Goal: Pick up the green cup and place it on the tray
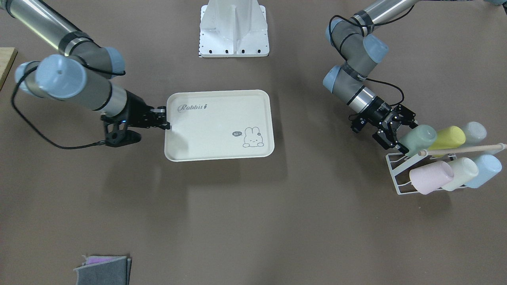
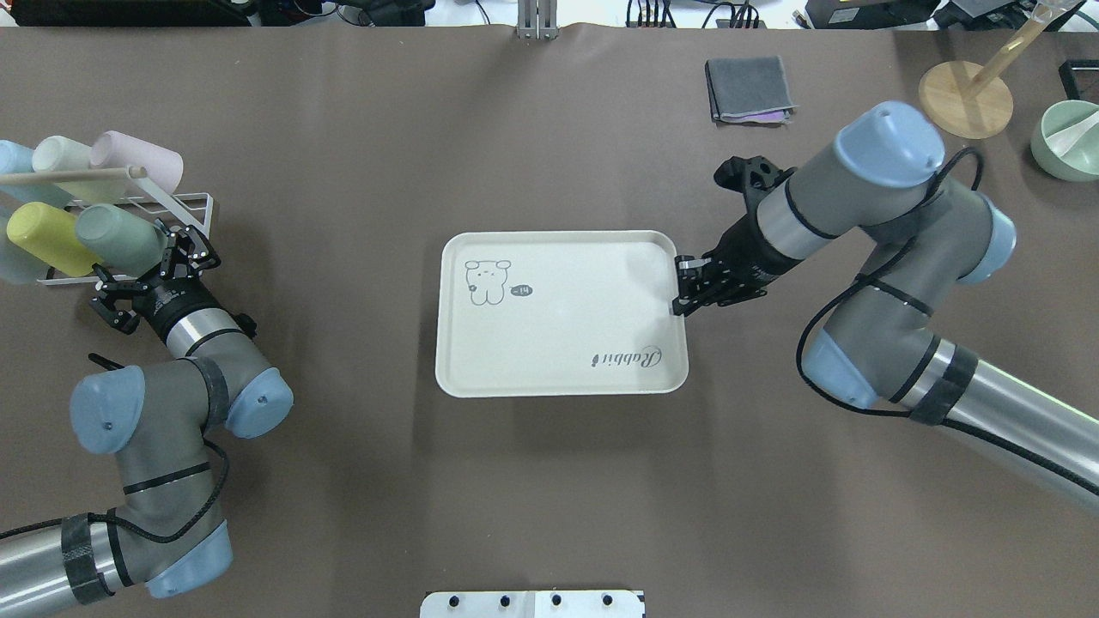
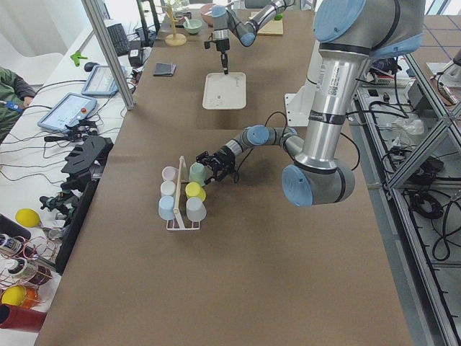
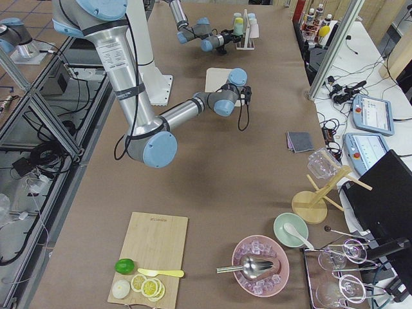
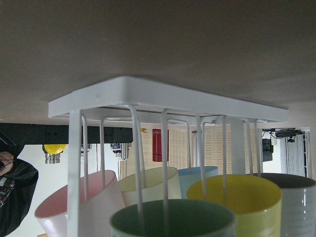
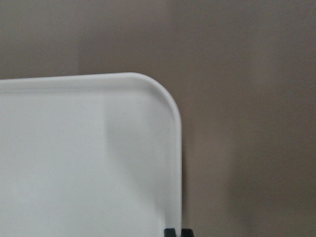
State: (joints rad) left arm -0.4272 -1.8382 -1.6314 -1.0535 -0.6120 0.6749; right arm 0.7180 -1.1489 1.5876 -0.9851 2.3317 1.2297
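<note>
The green cup hangs upside down on a white wire rack, mouth toward the table. My left gripper is open, with its fingers spread on either side of the cup's body; I cannot tell whether they touch it. The cup also shows in the overhead view and at the bottom of the left wrist view. The cream "Rabbit" tray is held up above mid-table. My right gripper is shut on the tray's rim near a corner, and its fingertips show there.
The rack also holds a yellow cup and pink, pale mint and blue ones under a wooden handle. A folded grey cloth, a wooden stand and a green bowl sit at the far right.
</note>
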